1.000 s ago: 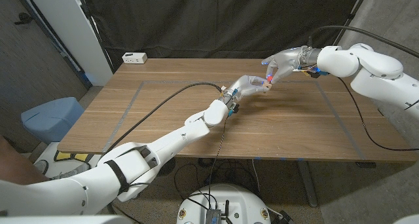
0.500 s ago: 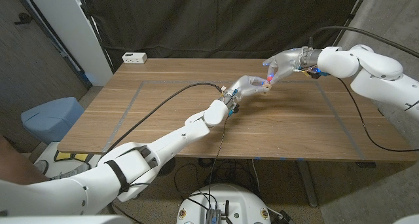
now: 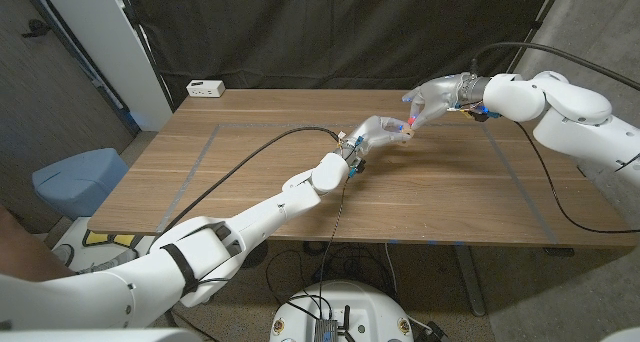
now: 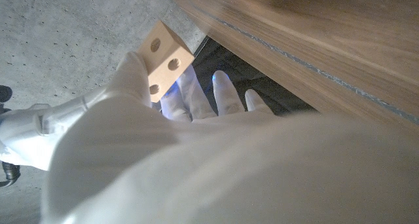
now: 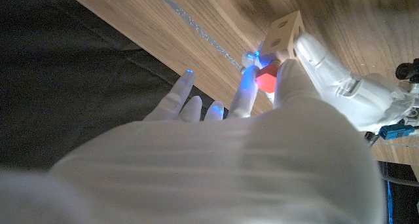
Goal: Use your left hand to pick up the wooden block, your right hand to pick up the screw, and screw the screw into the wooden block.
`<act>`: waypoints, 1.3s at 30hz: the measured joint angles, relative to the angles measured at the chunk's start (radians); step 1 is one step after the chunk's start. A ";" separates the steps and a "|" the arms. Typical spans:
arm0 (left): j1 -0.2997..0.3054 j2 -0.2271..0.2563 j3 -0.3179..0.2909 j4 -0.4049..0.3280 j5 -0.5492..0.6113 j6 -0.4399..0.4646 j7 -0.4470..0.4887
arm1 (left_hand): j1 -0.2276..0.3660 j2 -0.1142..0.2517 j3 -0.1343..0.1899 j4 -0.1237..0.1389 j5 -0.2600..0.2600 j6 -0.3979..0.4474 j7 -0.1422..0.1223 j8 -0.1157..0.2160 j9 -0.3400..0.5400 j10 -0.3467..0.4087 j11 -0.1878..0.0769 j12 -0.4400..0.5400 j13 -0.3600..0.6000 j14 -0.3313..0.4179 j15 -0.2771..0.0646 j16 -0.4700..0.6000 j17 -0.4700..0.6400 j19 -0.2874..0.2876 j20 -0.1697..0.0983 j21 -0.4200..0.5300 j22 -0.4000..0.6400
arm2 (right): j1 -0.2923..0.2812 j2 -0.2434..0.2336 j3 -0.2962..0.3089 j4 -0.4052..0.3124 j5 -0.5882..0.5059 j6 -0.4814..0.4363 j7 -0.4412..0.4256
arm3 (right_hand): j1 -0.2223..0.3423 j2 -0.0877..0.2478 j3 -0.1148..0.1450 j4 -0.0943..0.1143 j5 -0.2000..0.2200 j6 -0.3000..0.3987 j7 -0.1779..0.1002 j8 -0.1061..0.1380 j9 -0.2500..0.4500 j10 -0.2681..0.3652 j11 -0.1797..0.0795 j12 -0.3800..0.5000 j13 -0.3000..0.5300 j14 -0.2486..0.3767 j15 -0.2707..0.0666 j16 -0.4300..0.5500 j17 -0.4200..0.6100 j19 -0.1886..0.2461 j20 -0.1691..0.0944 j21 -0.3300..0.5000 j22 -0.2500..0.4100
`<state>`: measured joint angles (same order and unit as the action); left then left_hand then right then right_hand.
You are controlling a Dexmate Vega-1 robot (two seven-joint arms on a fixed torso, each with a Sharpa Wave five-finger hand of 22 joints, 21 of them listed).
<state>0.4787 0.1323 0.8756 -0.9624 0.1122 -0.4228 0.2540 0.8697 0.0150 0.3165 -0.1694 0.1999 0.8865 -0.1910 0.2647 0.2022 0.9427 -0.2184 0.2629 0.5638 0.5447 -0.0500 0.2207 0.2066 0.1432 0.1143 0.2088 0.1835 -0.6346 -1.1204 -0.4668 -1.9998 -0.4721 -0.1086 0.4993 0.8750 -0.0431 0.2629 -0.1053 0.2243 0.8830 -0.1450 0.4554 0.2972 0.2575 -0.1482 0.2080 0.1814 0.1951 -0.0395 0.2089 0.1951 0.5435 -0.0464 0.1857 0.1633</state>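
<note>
Already the two hands meet above the brown wooden table (image 3: pixel 250 172). Left hand (image 3: pixel 378 132) pinches the pale square wooden block with round holes (image 4: pixel 162 59) in its fingertips, holed face out. Right hand (image 3: pixel 432 98) pinches the red-headed screw (image 5: pixel 265 78) against the block's side; its other fingers (image 5: pixel 181 93) are spread. The screw's long axis cannot be made out

Pale matt wooden block (image 4: pixel 163 59), glossy white plastic hands, wood-grain table (image 3: pixel 250 162).
</note>
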 measured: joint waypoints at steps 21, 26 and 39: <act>-0.009 -0.007 0.003 0.022 -0.003 -0.008 -0.001 | 0.000 0.000 0.000 0.000 -0.001 0.000 0.000 0.000 0.000 0.000 0.000 -0.002 0.000 0.000 0.000 0.000 0.000 0.000 0.000 0.000 0.000 | 0.015 0.016 -0.023 0.005 -0.043 -0.017 0.004 | -0.100 0.007 -0.041 0.040 0.000 0.090 0.026 0.016 -0.032 0.043 -0.007 0.000 0.000 0.021 0.004 0.000 -0.005 0.014 -0.007 0.000 0.000; -0.009 -0.007 0.003 0.022 -0.003 -0.009 0.000 | 0.000 0.000 0.000 0.000 -0.003 0.000 0.000 0.000 0.000 0.000 0.000 -0.005 0.000 0.000 0.000 0.000 0.000 0.000 0.000 0.000 0.000 | 0.019 0.022 -0.030 0.003 -0.055 -0.021 0.005 | -0.136 0.008 -0.057 0.057 0.002 0.130 0.030 0.023 -0.044 0.058 -0.011 0.000 0.000 0.027 -0.002 0.000 -0.005 0.020 -0.006 0.000 0.002; -0.009 -0.004 0.003 0.017 -0.003 -0.009 0.001 | 0.000 0.000 0.000 0.000 0.004 0.000 0.000 0.000 0.000 0.000 0.000 -0.001 0.000 0.000 0.000 0.000 0.000 0.000 0.000 0.000 0.000 | 0.020 0.032 -0.039 -0.001 -0.086 -0.029 0.005 | -0.242 0.018 -0.101 0.109 0.027 0.264 0.058 0.048 -0.083 0.102 -0.030 0.000 0.000 0.046 0.000 0.000 -0.002 0.025 -0.004 0.000 0.002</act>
<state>0.4698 0.1287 0.8790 -0.9453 0.1090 -0.4314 0.2545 0.8697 0.0150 0.3165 -0.1694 0.2038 0.8865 -0.1910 0.2647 0.2022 0.9427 -0.2185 0.2623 0.5638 0.5446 -0.0501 0.2207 0.2066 0.1432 0.1143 0.2088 0.1835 -0.6145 -1.0883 -0.5061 -2.0003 -0.5579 -0.1380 0.5041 0.6331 -0.0249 0.1622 0.0037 0.2517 1.1473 -0.0871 0.5033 0.2142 0.3594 -0.1785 0.2080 0.1816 0.2413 -0.0392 0.2089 0.1934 0.5686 -0.0500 0.1857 0.1656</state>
